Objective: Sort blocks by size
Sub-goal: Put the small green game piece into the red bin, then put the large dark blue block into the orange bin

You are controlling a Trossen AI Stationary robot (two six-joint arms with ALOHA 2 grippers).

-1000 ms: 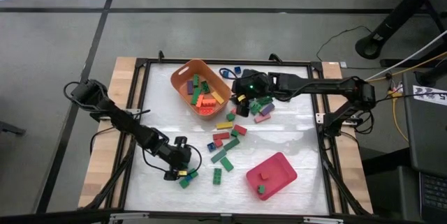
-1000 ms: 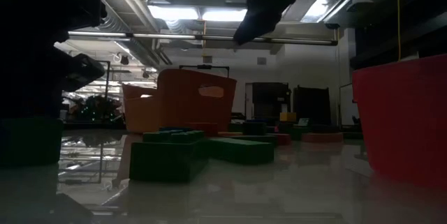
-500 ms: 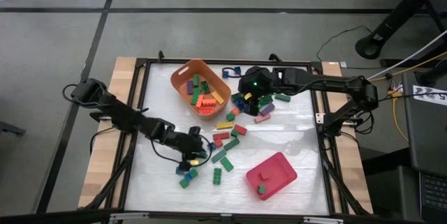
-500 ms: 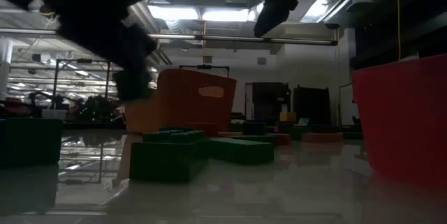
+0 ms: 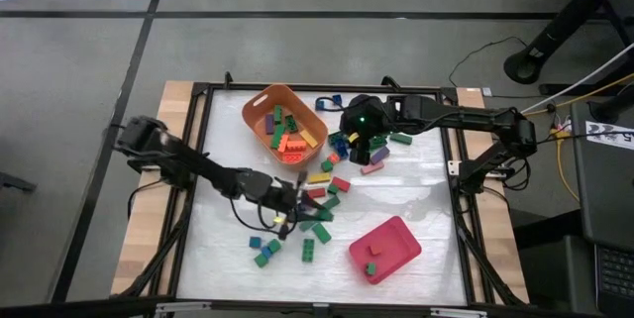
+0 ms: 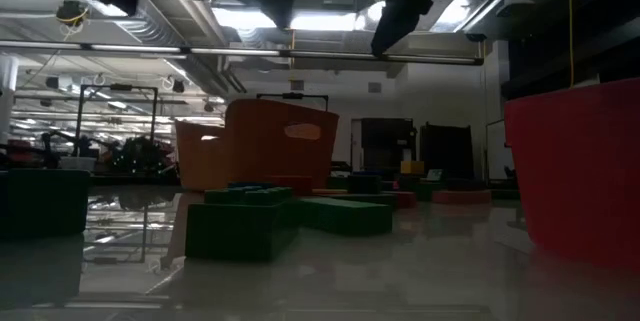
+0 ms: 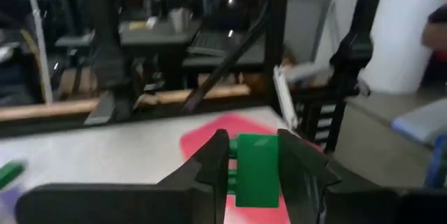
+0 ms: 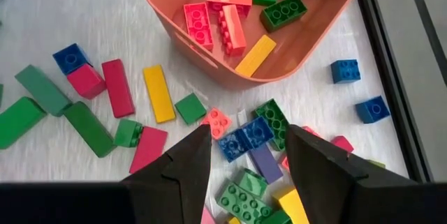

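Many small coloured blocks lie on the white table top, most of them in a pile [image 5: 342, 155] between the orange tub [image 5: 260, 95] and the pink-red tray [image 5: 396, 239]. My left gripper [image 5: 287, 202] is above the loose blocks at mid-table, shut on a green block [image 7: 255, 172]. My right gripper [image 5: 357, 138] hovers open over the pile right of the tub. Its fingers [image 8: 188, 161] stand either side of blue, green and purple blocks [image 8: 251, 137] below, touching nothing. Several long blocks lie in the tub [image 8: 230, 15], and a green and a red block lie in the tray. My left gripper pinches the green block by two opposite sides [image 7: 241, 161] between its two fingers. The block's far end sticks out a little past the fingertips. The fingers point toward the table's right side, where the pink-red tray [image 7: 209, 135] shows beyond. The block is lifted clear of the table.
A few green and blue blocks [image 5: 264, 251] lie near the table's front left. The low view shows green blocks [image 6: 240, 223] close by, the tub [image 6: 260, 141] behind them and the tray's wall [image 6: 575, 171] at the right. A black frame [image 5: 198, 159] rims the table.
My left gripper has risen from the green blocks at the front left and travelled toward the table's right and far side, to mid-table, carrying a green block. My right gripper has shifted a little toward the right, over the pile.
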